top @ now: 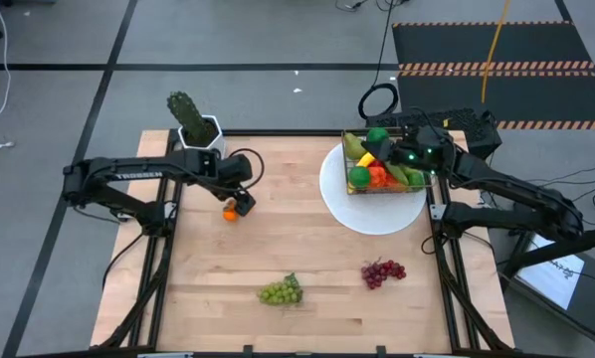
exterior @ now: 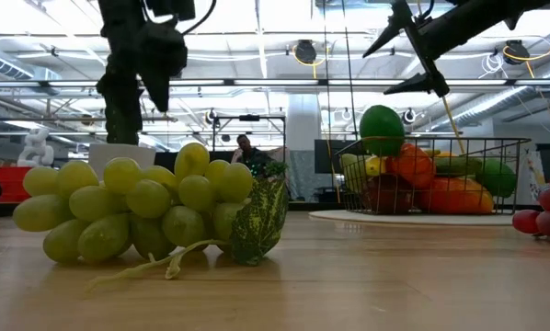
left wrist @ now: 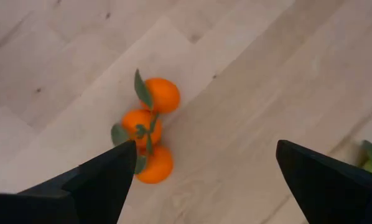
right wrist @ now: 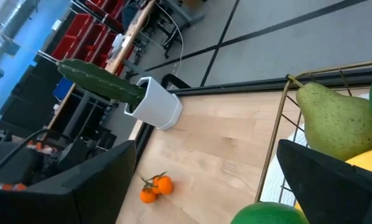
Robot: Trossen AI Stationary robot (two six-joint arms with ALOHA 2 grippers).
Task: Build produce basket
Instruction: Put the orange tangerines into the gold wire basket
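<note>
A: Left gripper (top: 240, 195) reaching in from the left edge toward centre-left, elbow folded, wrist pointed down. Hovering right above the orange cluster (top: 230, 210). Jaws spread wide, nothing between them.

B: Confirmed from the left wrist: three small oranges (left wrist: 150, 127) with leaves, lying just off one fingertip, untouched.

A: Right gripper (top: 409, 151) stretched in from the right edge, poised over the basket (top: 421, 195) at upper right. Also gaping wide, holding nothing.

B: Basket seated on the white plate (top: 372, 219), heaped with produce (top: 377, 164). Green grapes (top: 282, 290) bottom centre, purple grapes (top: 382, 271) just right of them, both loose on the table (top: 307, 249). Cactus pot (top: 200, 129) upper left.
</note>
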